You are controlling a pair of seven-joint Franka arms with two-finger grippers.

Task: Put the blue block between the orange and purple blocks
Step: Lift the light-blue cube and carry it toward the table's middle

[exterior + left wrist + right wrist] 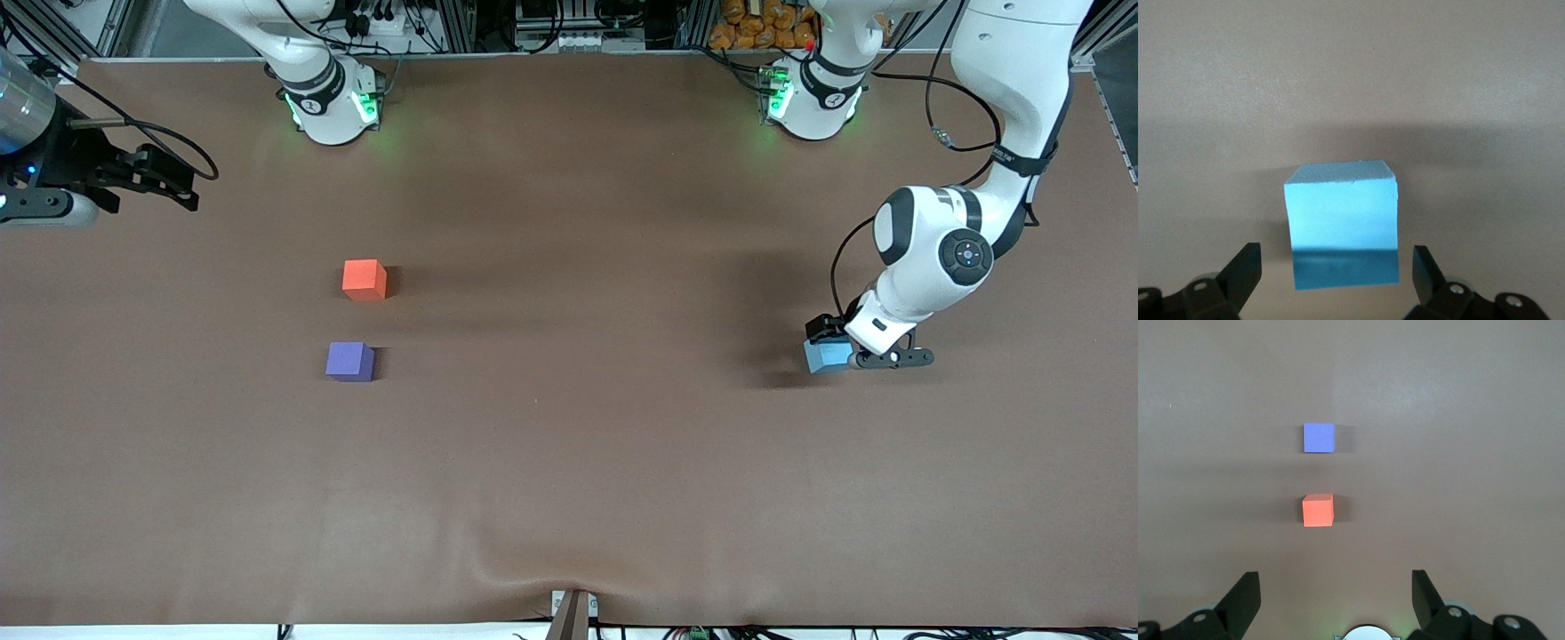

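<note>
The blue block (825,356) sits on the brown table toward the left arm's end. My left gripper (858,357) is a little above the table, open, with the blue block (1341,223) just below its fingers and a gap on each side. The orange block (364,279) and the purple block (349,362) sit toward the right arm's end, the purple one nearer the front camera, with a gap of about a block's width between them. My right gripper (178,182) is open and empty, held up at the table's end. Its wrist view shows the orange block (1318,510) and the purple block (1319,438).
The brown table cover (569,444) has a small wrinkle at its front edge near a bracket (573,613). Both arm bases (333,107) stand along the edge farthest from the front camera.
</note>
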